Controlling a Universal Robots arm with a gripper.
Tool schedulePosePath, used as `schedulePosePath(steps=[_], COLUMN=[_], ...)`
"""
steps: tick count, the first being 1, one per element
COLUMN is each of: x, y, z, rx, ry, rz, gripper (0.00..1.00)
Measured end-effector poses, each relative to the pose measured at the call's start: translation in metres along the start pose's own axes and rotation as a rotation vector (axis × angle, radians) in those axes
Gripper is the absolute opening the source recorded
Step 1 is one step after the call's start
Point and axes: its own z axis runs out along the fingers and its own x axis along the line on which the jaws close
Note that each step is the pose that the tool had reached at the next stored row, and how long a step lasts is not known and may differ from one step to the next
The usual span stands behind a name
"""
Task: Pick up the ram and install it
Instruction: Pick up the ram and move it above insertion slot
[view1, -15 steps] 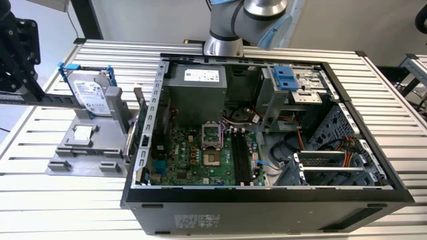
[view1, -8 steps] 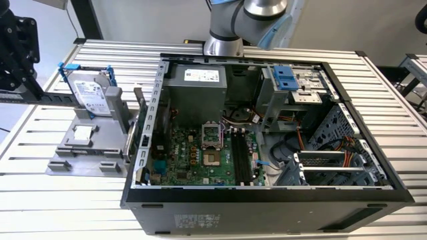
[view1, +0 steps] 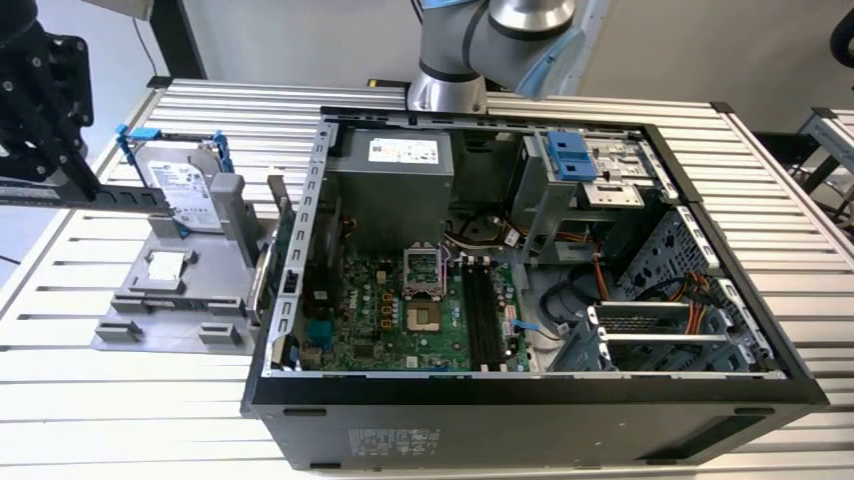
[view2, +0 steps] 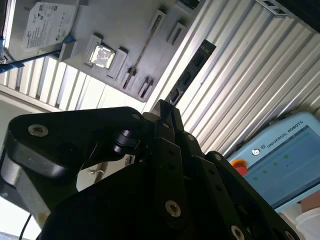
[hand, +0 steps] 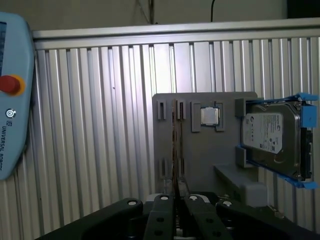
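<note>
In both wrist views the gripper (hand: 176, 196) fingers pinch the ram (view2: 193, 67) near its middle, the rest jutting beyond them; its print unreadable

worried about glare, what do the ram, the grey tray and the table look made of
The ram: dark matte circuit board with black chips. The grey tray: probably plastic, dull with no shine. The table: ribbed bare metal, likely aluminium, with bright streaks.

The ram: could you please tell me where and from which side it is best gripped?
Pinch the ram across its two flat faces, coming down onto its long upper edge, as the gripper holds it now. It is thin and on edge, so the faces give parallel surfaces.
</note>
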Motion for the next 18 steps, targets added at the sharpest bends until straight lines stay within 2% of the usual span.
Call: schedulePosePath(steps=[8,18], x=[-0.0015,-0.0031], y=[-0.0197,-0.0393], z=[-0.0003,-0.0006], rx=[-0.0021,-0.0031], ry=[0.0002,0.0002], rz=[0.000,0.000], gripper=[0.00,0.00])
